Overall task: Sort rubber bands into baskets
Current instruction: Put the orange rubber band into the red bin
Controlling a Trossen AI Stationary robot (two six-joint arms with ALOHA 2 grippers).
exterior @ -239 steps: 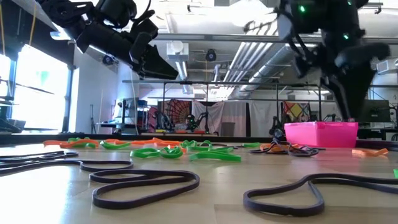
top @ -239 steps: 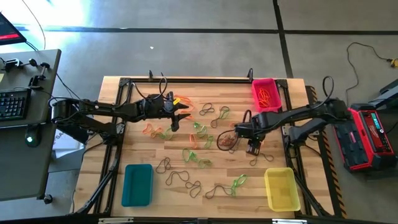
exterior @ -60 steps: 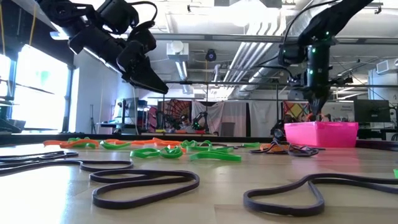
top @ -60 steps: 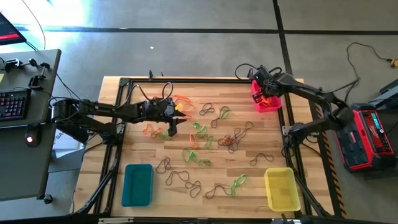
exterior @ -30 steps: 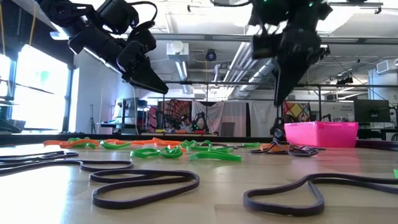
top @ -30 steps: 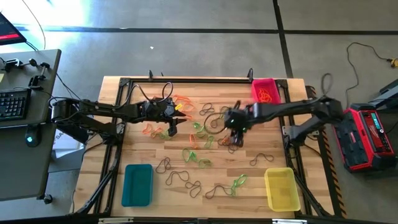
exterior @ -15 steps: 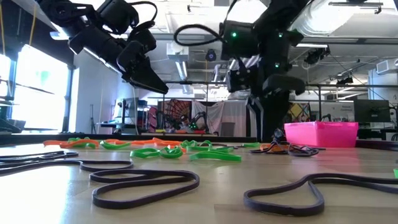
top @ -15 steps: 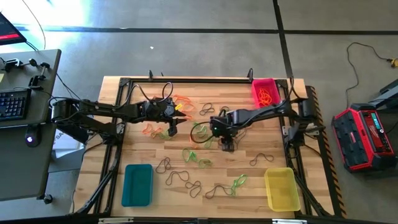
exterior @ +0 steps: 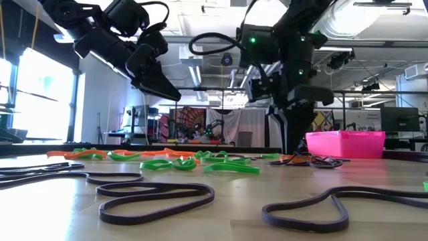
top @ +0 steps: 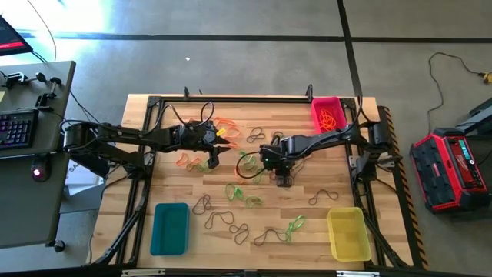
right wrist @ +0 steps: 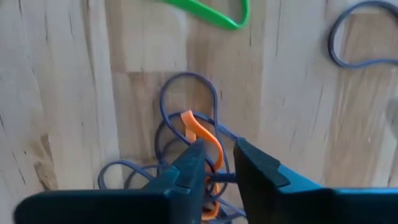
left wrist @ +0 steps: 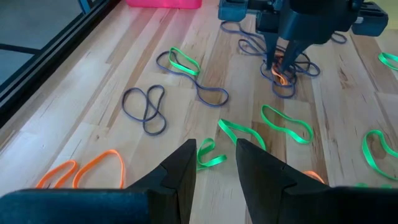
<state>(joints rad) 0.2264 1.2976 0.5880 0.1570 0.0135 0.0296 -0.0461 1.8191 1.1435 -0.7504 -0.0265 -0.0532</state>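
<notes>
Strewn across wooden counter (top: pixel 338 165): rubber bands (top: pixel 231 219) awaiting baskets (top: pixel 170 228). Right pincer (right wrist: pixel 213 163) down at mid-counter tangle, fingers narrowly parted astride an orange band (right wrist: pixel 200 132), evidently for pink basket (top: pixel 328 115). Left pincer (left wrist: pixel 211 163) parked aloft over counter's left part, slightly open, empty.

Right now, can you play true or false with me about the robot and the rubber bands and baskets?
1. The pink basket has orange rubber bands in it. True.
2. The teal basket is full of green bands. False: nothing shows in it.
3. The right gripper is down over an orange band tangled with dark bands. True.
4. The left gripper is holding a green band. False: nothing sits between its fingers; it hangs above the table.
5. The yellow basket sits next to the pink one. False: it is at the opposite end of that side of the table.
</notes>
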